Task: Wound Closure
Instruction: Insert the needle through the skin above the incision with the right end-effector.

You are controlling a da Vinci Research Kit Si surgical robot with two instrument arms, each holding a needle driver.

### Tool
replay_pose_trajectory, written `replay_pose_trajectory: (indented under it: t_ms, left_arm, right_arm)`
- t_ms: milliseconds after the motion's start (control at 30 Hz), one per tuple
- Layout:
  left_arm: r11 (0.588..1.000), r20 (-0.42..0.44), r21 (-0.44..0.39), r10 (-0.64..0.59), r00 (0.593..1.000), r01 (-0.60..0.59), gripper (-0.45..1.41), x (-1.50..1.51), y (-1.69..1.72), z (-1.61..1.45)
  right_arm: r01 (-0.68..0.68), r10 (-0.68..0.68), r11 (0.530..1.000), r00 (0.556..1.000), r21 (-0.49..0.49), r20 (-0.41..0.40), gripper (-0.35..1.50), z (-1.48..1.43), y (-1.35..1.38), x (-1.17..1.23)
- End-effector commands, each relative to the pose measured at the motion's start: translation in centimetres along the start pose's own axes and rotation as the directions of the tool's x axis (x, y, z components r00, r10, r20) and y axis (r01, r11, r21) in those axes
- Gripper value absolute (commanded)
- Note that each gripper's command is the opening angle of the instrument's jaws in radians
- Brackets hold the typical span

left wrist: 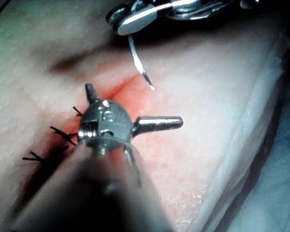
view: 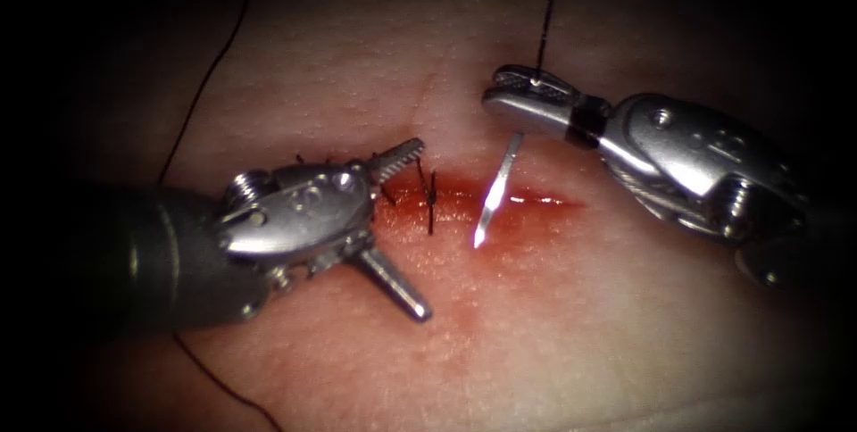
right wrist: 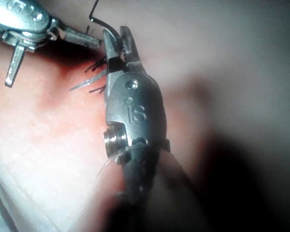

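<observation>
The right tool grips the needle near its blunt end, so the needle hangs below its jaws with the tip over the cut, while the left tool spreads wide, holding nothing.

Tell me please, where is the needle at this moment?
In the endoscope view the needle hangs from the right tool, gripped near its thread end, its tip over the cut, right of the stitches and the open left tool.

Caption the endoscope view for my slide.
Right tool holds needle above the cut; left tool open, empty.
</observation>
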Motion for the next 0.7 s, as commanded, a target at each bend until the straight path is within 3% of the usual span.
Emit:
replay_pose_trajectory:
  t_ms: [33, 133, 167, 200, 300, 467, 700]
  left_arm:
    - [0.996, 0.007, 0.012, 0.09, 0.996, -0.09, 1.28, -0.09, -0.01, 0.09]
    - [0.977, 0.019, 0.026, 0.213, 0.977, -0.214, 1.11, -0.2, 0.0, 0.16]
    - [0.971, 0.025, 0.037, 0.235, 0.972, -0.235, 0.96, -0.27, -0.03, 0.23]
    - [0.967, 0.03, 0.034, 0.25, 0.968, -0.251, 0.56, -0.34, -0.08, 0.28]
    - [0.963, 0.059, 0.026, 0.267, 0.962, -0.269, -0.11, -0.44, -0.18, 0.35]
    - [0.959, 0.135, 0.065, 0.267, 0.954, -0.277, -0.38, -0.5, -0.28, 0.45]
    - [0.95, 0.223, 0.129, 0.251, 0.942, -0.284, -0.15, -0.66, -0.29, 0.62]
  right_arm:
    - [0.033, -0.033, 0.999, 0.999, 0.013, -0.009, -0.35, 0.08, 0.12, -0.12]
    - [0.119, -0.115, 0.989, 0.992, 0.09, -0.047, -0.35, 0.11, 0.19, -0.19]
    - [0.144, -0.138, 0.983, 0.989, 0.114, -0.057, -0.35, 0.13, 0.22, -0.23]
    - [0.173, -0.166, 0.976, 0.984, 0.13, -0.064, -0.35, 0.15, 0.26, -0.25]
    - [0.227, -0.219, 0.965, 0.973, 0.133, -0.071, -0.35, 0.19, 0.32, -0.28]
    - [0.345, -0.336, 0.93, 0.937, 0.124, -0.092, -0.35, 0.26, 0.39, -0.29]
    - [0.427, -0.417, 0.898, 0.903, 0.105, -0.104, -0.35, 0.38, 0.33, -0.3]
